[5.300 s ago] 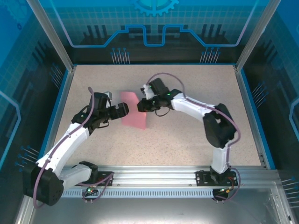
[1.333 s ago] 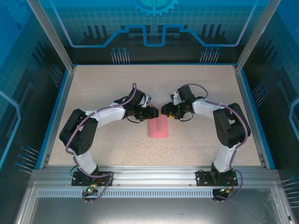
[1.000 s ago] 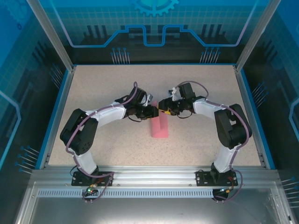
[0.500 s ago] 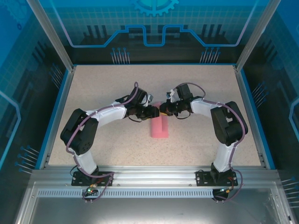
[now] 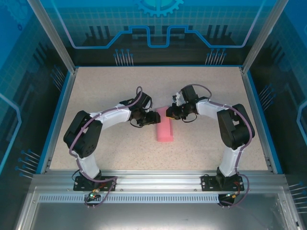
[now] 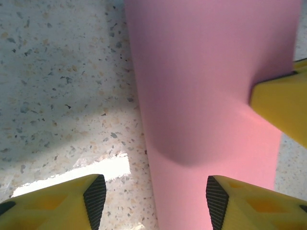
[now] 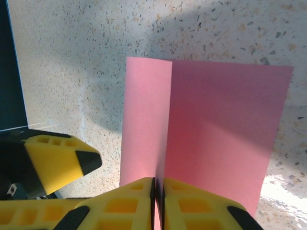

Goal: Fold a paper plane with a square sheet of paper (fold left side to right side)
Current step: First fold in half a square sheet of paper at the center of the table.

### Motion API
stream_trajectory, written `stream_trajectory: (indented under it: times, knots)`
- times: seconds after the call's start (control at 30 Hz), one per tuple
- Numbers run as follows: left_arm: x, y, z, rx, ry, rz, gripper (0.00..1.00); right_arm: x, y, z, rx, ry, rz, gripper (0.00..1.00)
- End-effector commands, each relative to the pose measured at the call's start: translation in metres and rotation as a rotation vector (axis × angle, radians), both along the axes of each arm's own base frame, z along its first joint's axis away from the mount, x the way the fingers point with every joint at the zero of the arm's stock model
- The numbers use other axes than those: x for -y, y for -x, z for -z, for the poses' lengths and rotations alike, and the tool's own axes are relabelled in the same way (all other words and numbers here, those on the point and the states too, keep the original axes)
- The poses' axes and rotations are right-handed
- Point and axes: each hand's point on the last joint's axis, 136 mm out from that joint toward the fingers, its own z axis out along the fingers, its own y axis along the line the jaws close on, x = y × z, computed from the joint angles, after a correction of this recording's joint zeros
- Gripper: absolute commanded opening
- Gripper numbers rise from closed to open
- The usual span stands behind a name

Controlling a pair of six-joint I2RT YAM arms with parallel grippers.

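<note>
The right jaws are pressed together on the nearest edge of the square sheet of paper (image 7: 216,124). In the right wrist view their yellow fingers (image 7: 124,206) meet with only a thin slit, and the pink sheet runs into that slit. The sheet is folded over itself: ahead of these jaws a narrow layer lies left of a straight edge and a wider layer right of it. The left jaws stand apart and hold nothing. In the left wrist view one finger (image 6: 57,203) is over the bare worktop (image 6: 57,72) and the other is over the paper (image 6: 206,72), which runs on ahead of them. A yellow finger of the right jaws (image 6: 283,105) comes in from the right there and touches the paper. From above, the paper (image 5: 164,130) is a slim pink strip just beside both jaws, with the left arm (image 5: 112,115) and the right arm (image 5: 211,108) reaching in from either side. The worktop (image 5: 182,85) around them is beige with dark speckles, soft shadows and a bright patch of light beside the left jaws. A blue rim (image 5: 258,115) borders it and an aluminium rail (image 5: 158,179) carries the arm bases. Blue translucent walls (image 5: 158,28) with a printed line pattern, held by metal posts (image 5: 52,33), close the cell.
</note>
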Motion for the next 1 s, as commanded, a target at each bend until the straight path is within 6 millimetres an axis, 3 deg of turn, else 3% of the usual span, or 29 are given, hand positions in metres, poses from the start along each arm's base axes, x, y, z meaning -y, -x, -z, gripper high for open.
stream_trajectory:
  times: [0.0, 0.17, 0.5, 0.7, 0.97]
  knots:
    - [0.007, -0.002, 0.003, -0.025, -0.013, -0.005, 0.62, 0.007, -0.004, 0.008, -0.010, 0.039, 0.003, 0.14]
    - [0.011, -0.001, 0.012, -0.044, -0.033, 0.002, 0.62, 0.011, -0.003, 0.010, -0.012, 0.060, -0.001, 0.21]
    - [0.014, 0.002, 0.022, -0.064, -0.057, 0.009, 0.61, 0.058, 0.001, -0.001, 0.036, 0.164, 0.065, 0.59]
    - [0.017, 0.001, 0.027, -0.077, -0.069, 0.007, 0.61, 0.082, 0.014, 0.016, 0.001, 0.256, 0.088, 0.60]
    - [0.016, -0.002, 0.029, -0.094, -0.085, -0.026, 0.61, 0.088, 0.023, 0.036, -0.058, 0.294, 0.091, 0.58]
